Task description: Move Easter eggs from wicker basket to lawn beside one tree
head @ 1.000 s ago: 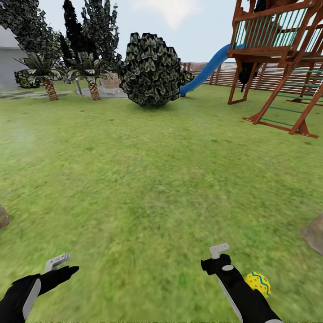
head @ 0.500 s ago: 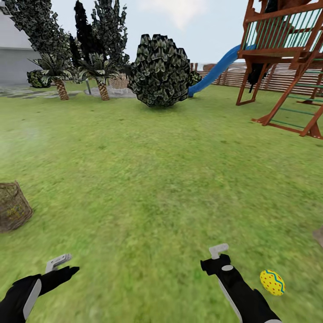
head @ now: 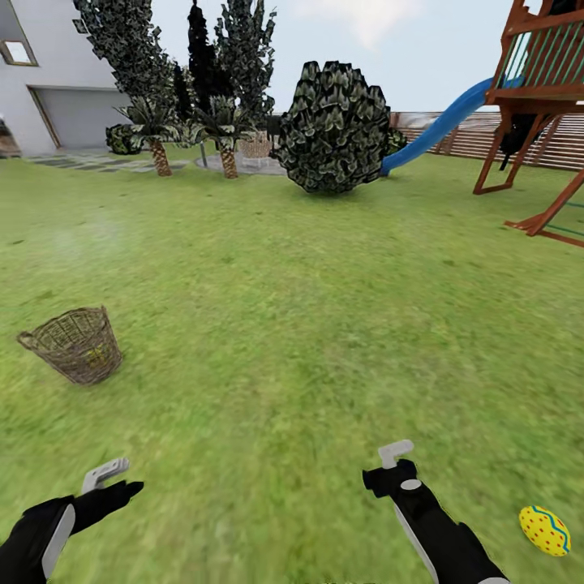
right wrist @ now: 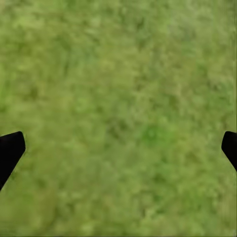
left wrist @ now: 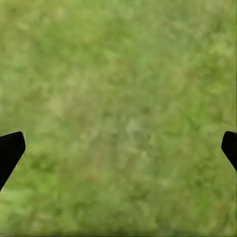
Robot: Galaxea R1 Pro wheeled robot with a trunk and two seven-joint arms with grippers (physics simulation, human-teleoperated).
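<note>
Wicker basket (head: 75, 344): upright on the lawn (head: 292, 324), ahead to the left. One Easter egg (head: 544, 530): lying on the grass beside the right arm. Left gripper (left wrist: 118, 148) and right gripper (right wrist: 118, 148): fingers spread wide, holding nothing, over bare grass.

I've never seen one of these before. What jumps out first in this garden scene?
A bright yellow Easter egg lies on the lawn at the lower right, beside the robot's right arm. To the left, a brown wicker basket stands upright on the grass, something yellowish showing through its lattice. Farther back a big round shrub sits mid-lawn, with a blue slide and wooden playset to its right.
</note>
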